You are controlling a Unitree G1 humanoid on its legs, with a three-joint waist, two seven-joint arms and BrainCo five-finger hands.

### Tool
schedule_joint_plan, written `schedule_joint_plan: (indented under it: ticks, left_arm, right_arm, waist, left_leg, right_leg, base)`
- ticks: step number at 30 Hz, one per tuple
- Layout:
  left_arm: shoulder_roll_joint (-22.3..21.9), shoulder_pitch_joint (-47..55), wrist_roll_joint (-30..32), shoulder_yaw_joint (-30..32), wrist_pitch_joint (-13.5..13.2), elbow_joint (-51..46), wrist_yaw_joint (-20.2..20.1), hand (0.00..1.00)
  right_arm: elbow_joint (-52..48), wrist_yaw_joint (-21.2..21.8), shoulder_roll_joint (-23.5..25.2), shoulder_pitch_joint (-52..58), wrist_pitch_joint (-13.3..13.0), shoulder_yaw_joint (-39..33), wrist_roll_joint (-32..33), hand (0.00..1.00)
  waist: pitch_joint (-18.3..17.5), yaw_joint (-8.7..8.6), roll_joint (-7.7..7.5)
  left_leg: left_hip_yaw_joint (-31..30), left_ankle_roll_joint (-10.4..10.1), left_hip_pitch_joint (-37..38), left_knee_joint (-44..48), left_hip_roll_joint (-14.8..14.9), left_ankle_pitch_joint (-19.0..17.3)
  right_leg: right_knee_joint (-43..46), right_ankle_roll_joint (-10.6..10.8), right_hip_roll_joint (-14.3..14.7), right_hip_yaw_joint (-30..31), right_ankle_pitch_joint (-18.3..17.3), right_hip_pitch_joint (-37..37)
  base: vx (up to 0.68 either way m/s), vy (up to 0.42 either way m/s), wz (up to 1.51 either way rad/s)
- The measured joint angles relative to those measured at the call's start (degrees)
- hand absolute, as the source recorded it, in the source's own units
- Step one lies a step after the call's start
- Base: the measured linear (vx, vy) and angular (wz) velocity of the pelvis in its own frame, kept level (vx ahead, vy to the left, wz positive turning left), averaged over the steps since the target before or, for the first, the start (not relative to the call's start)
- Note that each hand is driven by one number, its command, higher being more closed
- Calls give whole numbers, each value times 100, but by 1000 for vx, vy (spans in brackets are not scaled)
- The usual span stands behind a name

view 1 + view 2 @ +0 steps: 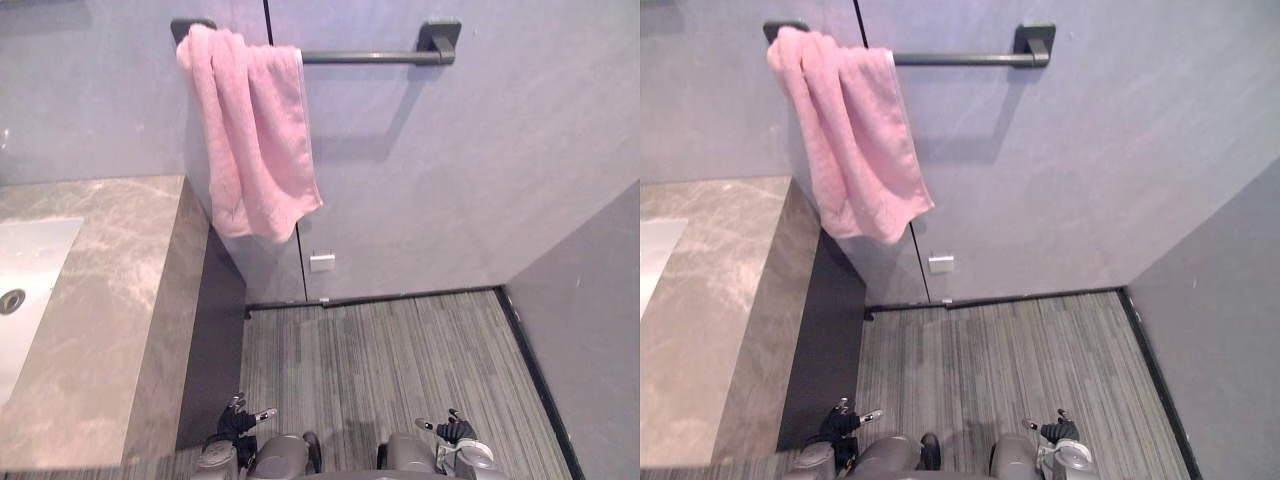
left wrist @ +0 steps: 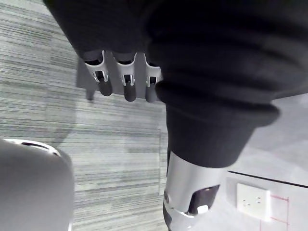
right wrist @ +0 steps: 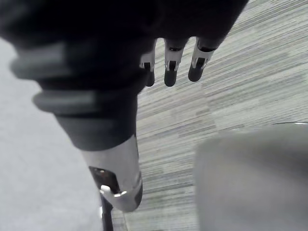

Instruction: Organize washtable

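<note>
Low at 7 and 5 o'clock, the left robot hand (image 1: 237, 420) and right robot hand (image 1: 455, 432) hang over the striped floor (image 1: 400, 340), fingers straight and apart, holding nothing. At 9 o'clock stands the marble bench (image 1: 110, 300) with its white sink (image 1: 25, 270). At 11 o'clock a pink towel (image 1: 255, 140) drapes over a dark rail (image 1: 370, 57).

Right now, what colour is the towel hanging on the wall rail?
Pink. The towel shows best in the left eye view.
</note>
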Motion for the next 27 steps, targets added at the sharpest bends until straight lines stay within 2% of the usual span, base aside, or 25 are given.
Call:
schedule_joint_plan:
  ticks: [1,3,4,5,6,7,9,10,11,13,15,16,17,18,19,24,27]
  left_arm:
    - [-28,-33,-2,5,2,1,-1,0]
    - [-90,-77,-11,62,-3,5,2,0]
    - [-74,-72,-13,71,-10,9,1,0]
    - [-65,-91,-2,79,-18,14,-8,0]
    - [-184,-148,-1,115,-7,88,0,0]
    - [-307,-105,0,161,-12,103,-11,0]
    - [-397,-101,5,238,-3,124,-6,0]
    - [-463,-132,6,367,-2,109,-7,0]
    - [-474,-112,5,425,-6,74,-6,0]
    - [-527,-52,2,430,-5,20,-9,0]
    - [-602,-60,2,428,-7,-63,-12,0]
    - [-608,-98,2,422,-7,-62,-11,0]
    - [-603,-121,2,393,-7,-57,-7,0]
    - [-605,-119,2,373,-7,-44,-9,0]
    - [-562,-139,2,330,-6,49,-5,0]
    - [-263,-58,46,171,0,218,-6,0]
    - [-198,22,57,119,11,286,-7,0]
  right_arm:
    - [-3,2,-13,-25,-11,-4,3,0]
    - [3,2,-38,-33,-17,-9,-1,0]
    - [27,2,-38,-8,-9,-9,-2,0]
    - [117,-1,-27,109,1,-11,-1,0]
    - [177,10,-76,113,9,-49,7,0]
    - [234,-13,-135,80,21,-112,3,0]
    - [207,-20,-129,51,15,-187,7,0]
    - [216,-24,-130,67,40,-184,13,0]
    - [202,-32,-76,78,32,-184,15,0]
    - [145,-32,-16,110,27,-183,20,0]
    - [-3,-35,1,84,19,-201,36,0]
    - [-23,-39,-11,45,7,-229,72,0]
    - [-17,-39,-42,54,-11,-229,76,0]
    - [-12,-38,-121,77,-1,-240,78,0]
    - [60,-39,-83,121,36,-289,77,0]
    - [169,-37,77,327,31,-316,72,0]
    - [262,-36,66,307,18,-376,68,0]
  waist:
    - [9,-24,8]
    - [11,-131,83]
    - [-30,-133,20]
    - [-126,-129,-153]
    - [-161,-122,-71]
    - [-263,-66,109]
    - [-238,-122,217]
    - [-222,-113,238]
    - [-204,-100,242]
    - [-204,-85,233]
    - [-217,-64,241]
    - [-235,-68,273]
    - [-268,-82,341]
    - [-294,-103,422]
    - [-341,-94,425]
    - [-426,-100,152]
    - [-435,-104,143]
  left_leg:
    - [-91,1,228,-123,19,-1]
    - [-385,-5,673,-411,135,1]
    - [-527,-69,745,-465,125,-3]
    - [-782,-270,863,-523,42,-70]
    - [-906,-400,941,-535,140,-150]
    - [-909,-610,879,-458,379,-36]
    - [-893,-912,623,229,458,126]
    - [-801,-1293,203,1282,570,411]
    - [-542,-1289,-50,2097,828,365]
    - [-61,-1144,-273,2678,1191,282]
    - [180,-976,-572,2434,1337,182]
    - [216,-975,-708,1832,1327,183]
    - [161,-995,-719,874,1253,486]
    - [76,-993,-744,407,1243,898]
    - [-13,-1028,-565,214,1137,850]
    - [71,-912,-159,-647,827,1064]
    - [167,-894,74,-965,725,1211]
  right_leg:
    - [-313,-51,86,-105,-46,-126]
    - [-1619,-173,362,-187,-23,-250]
    - [-2392,-229,497,-125,198,-211]
    - [-3192,-591,535,51,1189,-204]
    - [-3024,-603,559,-47,1031,-177]
    - [-3094,-697,660,-186,895,-94]
    - [-3331,-802,665,-372,812,173]
    - [-3692,-831,703,-409,793,605]
    - [-3965,-849,731,-492,789,1006]
    - [-4264,-889,740,-587,771,1580]
    - [-4478,-887,707,-580,771,1818]
    - [-4530,-879,658,-569,770,1850]
    - [-4551,-773,653,-561,744,1874]
    - [-4553,-671,692,-544,687,1891]
    - [-4566,-573,674,-501,641,1944]
    - [-4839,-413,436,-409,735,2042]
    - [-4970,-380,400,-334,789,2149]
  base:
    - [391,-59,47]
    - [510,-118,76]
    - [615,-216,105]
    - [410,-161,96]
    - [612,-224,73]
    - [501,-178,45]
    - [526,-195,44]
    - [416,-165,38]
    - [398,-151,31]
    - [325,-81,18]
    - [227,11,-3]
    - [143,92,-15]
    - [135,113,-9]
    - [172,149,-1]
    - [120,102,9]
    - [70,83,0]
    - [-7,41,-12]
